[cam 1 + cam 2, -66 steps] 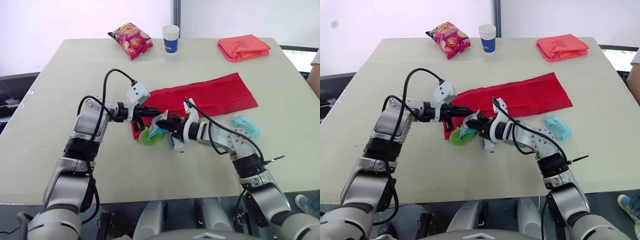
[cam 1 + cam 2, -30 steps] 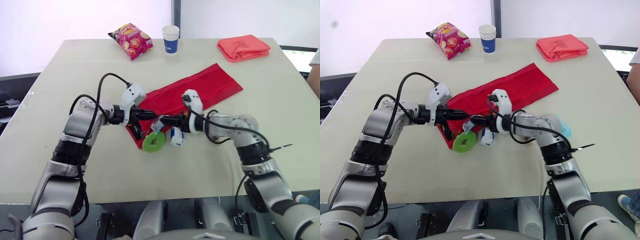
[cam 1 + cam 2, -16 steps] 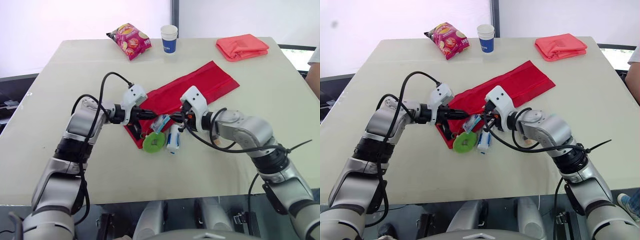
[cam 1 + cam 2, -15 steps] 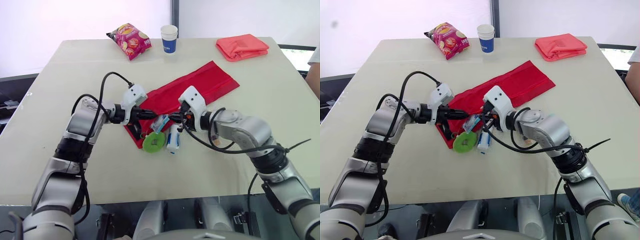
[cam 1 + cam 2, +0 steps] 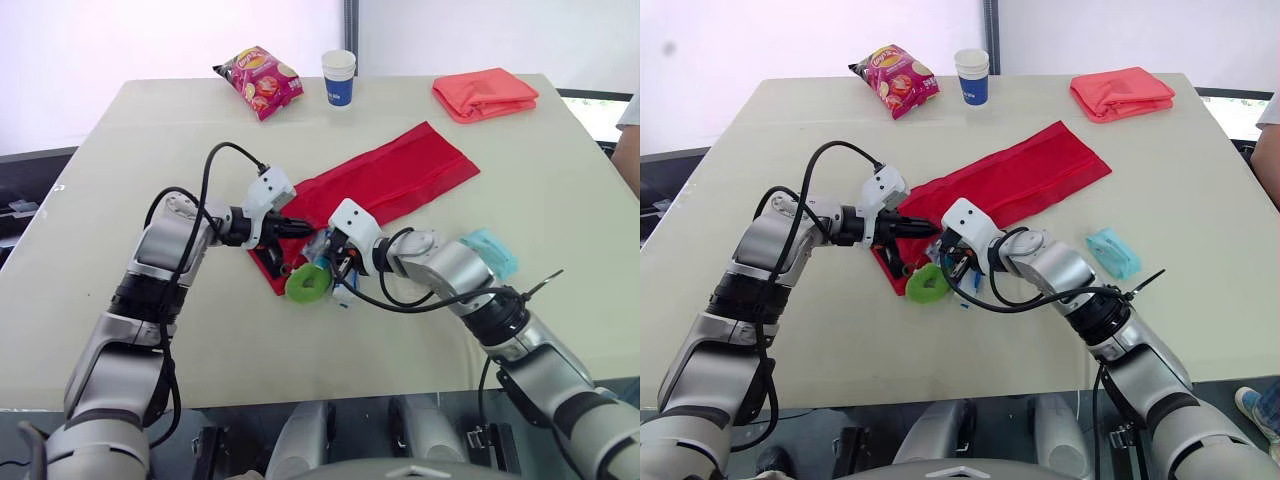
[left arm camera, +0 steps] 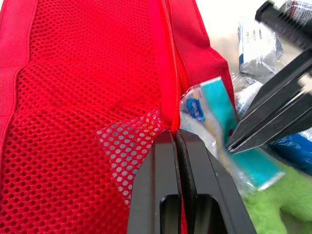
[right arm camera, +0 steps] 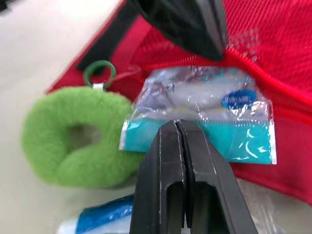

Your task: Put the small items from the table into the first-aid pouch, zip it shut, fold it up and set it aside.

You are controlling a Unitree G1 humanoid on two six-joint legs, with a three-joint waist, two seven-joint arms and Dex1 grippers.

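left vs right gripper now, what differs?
Left gripper is shut on the zipper edge of the red pouch; right gripper is shut on the teal packet. Left gripper points toward the robot's right, right gripper toward its left. Both shut, tips close together.

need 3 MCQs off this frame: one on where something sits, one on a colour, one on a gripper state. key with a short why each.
1. Where is the green ring?
A) on the table, beside the pouch's near end
B) on the floor
C) held up in the air

2. Colour of the cup?
A) red
B) blue and white
C) black

3. State of the right gripper?
A) open and empty
B) shut on the ring
C) shut on the teal packet

1 A: it lies on the tabletop next to the red mesh.
2 B: white rim over a blue body.
3 C: its fingers are closed on the packet's edge.
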